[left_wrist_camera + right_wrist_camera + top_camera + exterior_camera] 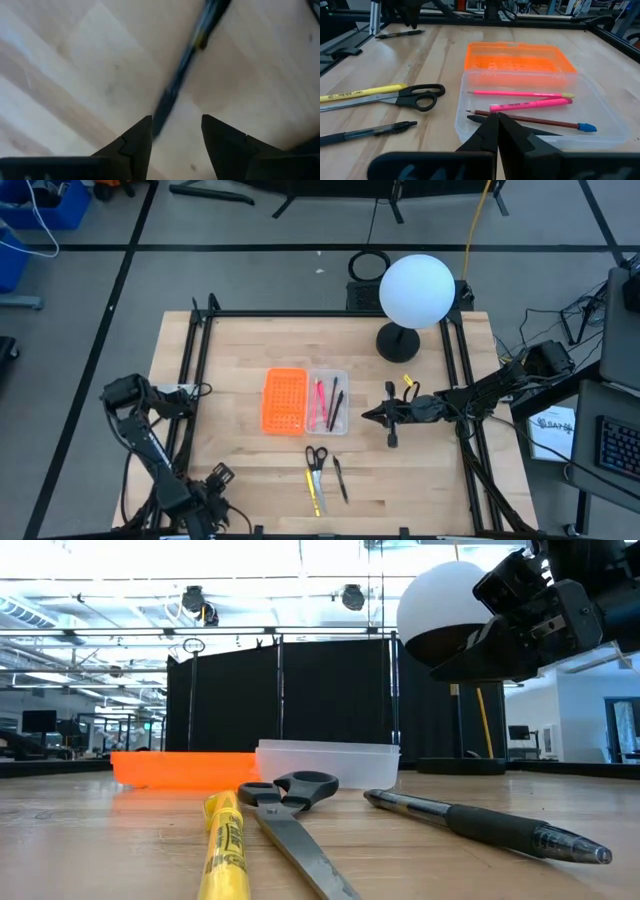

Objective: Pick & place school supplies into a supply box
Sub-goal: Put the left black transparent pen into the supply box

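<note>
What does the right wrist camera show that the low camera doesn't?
Only the right wrist view: what lies inside the clear supply box, including a pink pencil, a pink pen and a dark pencil with a blue cap, seen past the shut right gripper. Only the low view: the white globe lamp and the black curtains behind the table. Both: the box itself, the orange perforated piece, the scissors, the yellow marker and the loose black pen.
</note>
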{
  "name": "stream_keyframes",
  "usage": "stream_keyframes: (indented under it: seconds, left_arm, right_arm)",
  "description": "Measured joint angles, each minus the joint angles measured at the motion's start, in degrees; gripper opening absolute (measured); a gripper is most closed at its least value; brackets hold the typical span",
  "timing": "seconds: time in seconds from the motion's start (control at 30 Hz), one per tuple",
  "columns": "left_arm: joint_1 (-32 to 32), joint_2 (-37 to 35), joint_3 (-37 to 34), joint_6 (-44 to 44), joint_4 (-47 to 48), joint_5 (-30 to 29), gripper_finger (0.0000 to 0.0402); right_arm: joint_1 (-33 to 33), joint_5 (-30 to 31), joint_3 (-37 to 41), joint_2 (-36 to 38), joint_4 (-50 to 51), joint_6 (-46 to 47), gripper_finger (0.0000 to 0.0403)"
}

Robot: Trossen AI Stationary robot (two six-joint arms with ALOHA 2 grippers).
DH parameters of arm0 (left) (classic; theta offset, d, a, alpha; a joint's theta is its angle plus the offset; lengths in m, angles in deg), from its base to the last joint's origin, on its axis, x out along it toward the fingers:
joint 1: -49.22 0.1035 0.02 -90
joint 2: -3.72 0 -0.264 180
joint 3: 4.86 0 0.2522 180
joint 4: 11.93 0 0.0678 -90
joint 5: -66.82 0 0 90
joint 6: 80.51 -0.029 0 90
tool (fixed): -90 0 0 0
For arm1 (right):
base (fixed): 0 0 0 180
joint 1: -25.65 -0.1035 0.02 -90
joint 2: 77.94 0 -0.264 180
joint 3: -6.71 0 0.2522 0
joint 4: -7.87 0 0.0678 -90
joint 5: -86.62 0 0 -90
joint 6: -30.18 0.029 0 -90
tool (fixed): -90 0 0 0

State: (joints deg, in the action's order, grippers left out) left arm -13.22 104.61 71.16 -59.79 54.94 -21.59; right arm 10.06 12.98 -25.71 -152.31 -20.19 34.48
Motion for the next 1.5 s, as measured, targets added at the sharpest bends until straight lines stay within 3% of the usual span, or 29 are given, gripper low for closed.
stream_keyframes:
  seconds: [0.63, 1.03, 1.3, 1.5]
  left_arm:
    - [1.46, -0.40, -8.35, -9.98, -14.28, -0.09, 0.0176]
    - [5.18, -0.33, -8.76, -13.60, -15.41, 2.71, 0.0053]
    - [7.69, -2.59, -8.74, 1.31, -16.05, 2.74, 0.0037]
    - [10.90, -8.95, -8.78, 16.88, -19.11, -8.11, 0.0041]
  right_arm:
    - [0.00, 0.02, 0.00, 0.00, 0.14, -0.42, 0.0000]
    - [0.00, 0.02, 0.00, 0.00, 0.80, -0.48, 0.0000]
    - [0.00, -0.09, 0.00, 0.00, 1.91, -1.13, 0.0000]
    - [0.00, -0.13, 0.02, 0.00, 2.16, -1.76, 0.0000]
